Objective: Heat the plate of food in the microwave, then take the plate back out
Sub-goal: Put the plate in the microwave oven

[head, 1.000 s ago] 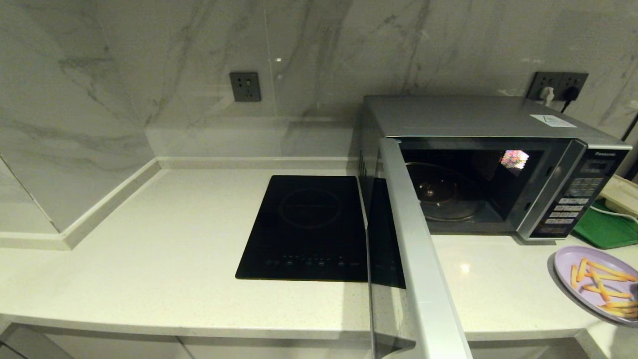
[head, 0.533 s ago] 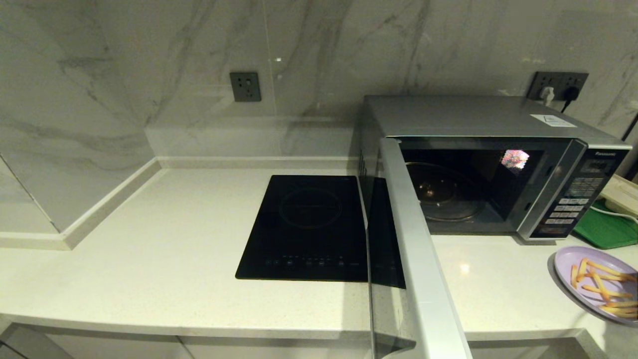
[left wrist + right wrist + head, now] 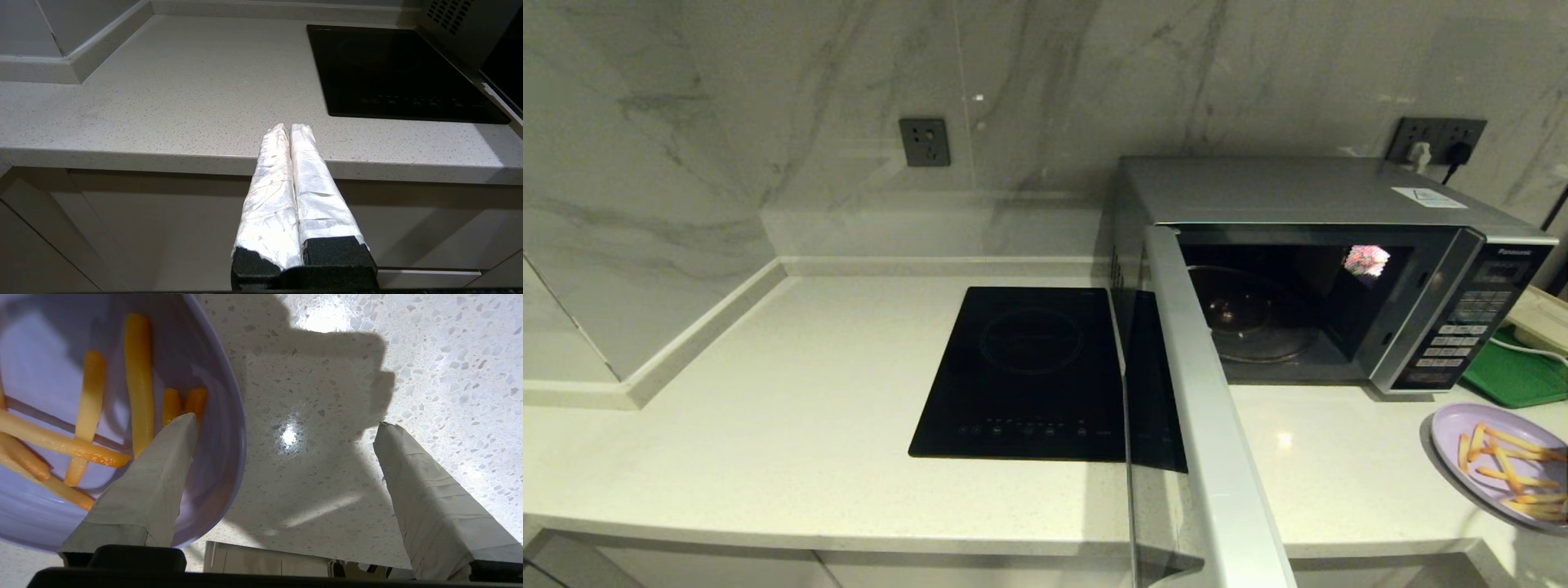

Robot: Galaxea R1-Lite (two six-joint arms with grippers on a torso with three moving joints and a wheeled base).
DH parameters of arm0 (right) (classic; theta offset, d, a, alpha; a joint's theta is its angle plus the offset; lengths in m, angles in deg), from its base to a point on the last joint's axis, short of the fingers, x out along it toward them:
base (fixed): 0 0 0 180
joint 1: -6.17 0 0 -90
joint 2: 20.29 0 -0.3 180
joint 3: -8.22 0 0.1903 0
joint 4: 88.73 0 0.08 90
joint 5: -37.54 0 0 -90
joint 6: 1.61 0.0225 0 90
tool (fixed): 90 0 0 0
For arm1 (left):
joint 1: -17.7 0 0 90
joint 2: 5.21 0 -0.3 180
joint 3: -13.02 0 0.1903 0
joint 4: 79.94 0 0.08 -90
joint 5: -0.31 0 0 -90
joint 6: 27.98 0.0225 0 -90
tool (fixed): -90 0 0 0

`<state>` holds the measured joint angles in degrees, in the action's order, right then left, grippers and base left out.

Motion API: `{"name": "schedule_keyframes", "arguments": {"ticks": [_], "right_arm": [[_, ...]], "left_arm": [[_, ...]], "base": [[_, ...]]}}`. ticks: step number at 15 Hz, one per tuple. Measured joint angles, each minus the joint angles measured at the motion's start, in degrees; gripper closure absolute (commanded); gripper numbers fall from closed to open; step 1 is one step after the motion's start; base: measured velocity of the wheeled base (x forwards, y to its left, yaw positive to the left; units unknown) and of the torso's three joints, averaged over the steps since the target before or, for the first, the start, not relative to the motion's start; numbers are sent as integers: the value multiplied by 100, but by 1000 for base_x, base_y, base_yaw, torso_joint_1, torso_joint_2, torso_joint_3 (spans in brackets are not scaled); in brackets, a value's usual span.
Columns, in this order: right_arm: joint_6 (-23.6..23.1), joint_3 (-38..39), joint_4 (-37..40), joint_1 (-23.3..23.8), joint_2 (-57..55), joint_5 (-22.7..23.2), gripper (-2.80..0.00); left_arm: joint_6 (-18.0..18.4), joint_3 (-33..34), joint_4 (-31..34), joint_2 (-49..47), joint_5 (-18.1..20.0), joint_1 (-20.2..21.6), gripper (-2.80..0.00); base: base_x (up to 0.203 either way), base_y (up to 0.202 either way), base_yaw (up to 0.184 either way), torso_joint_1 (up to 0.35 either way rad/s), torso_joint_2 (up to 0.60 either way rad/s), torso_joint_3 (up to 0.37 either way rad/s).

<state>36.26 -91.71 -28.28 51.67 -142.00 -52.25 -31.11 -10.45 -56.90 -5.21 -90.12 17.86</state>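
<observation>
The microwave (image 3: 1298,192) stands at the back right of the counter with its door (image 3: 1209,425) swung wide open toward me; the glass turntable (image 3: 1250,318) inside is bare. The lilac plate of food (image 3: 1494,457) with orange-yellow sticks sits at the counter's right end, near the front edge. My right gripper (image 3: 284,421) is open and straddles the plate's rim (image 3: 233,428): one taped finger (image 3: 155,486) is over the plate's inside, the other over bare counter. My left gripper (image 3: 290,127) is shut on nothing, parked above counter height in front of the counter edge.
A flat black induction hob (image 3: 1029,367) lies left of the microwave, partly behind the open door. A green tray (image 3: 1515,376) sits behind the plate, right of the microwave. Wall sockets (image 3: 1437,139) with plugs are above the microwave. The counter's front edge (image 3: 163,157) is just beyond my left gripper.
The plate stays in nearly the same spot. A dark bit of my right gripper at the head view's right edge has dropped out of sight. The left arm is still.
</observation>
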Motion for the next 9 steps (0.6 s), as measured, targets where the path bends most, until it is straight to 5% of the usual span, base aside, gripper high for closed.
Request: {"name": "schedule_keyframes", "arguments": {"ticks": [9], "right_arm": [[5, -11, -18, 11, -210, -26, -280]], "left_arm": [[2, 0, 2, 0, 2, 0, 0]], "base": [[0, 0, 0, 0, 0, 0]]}}
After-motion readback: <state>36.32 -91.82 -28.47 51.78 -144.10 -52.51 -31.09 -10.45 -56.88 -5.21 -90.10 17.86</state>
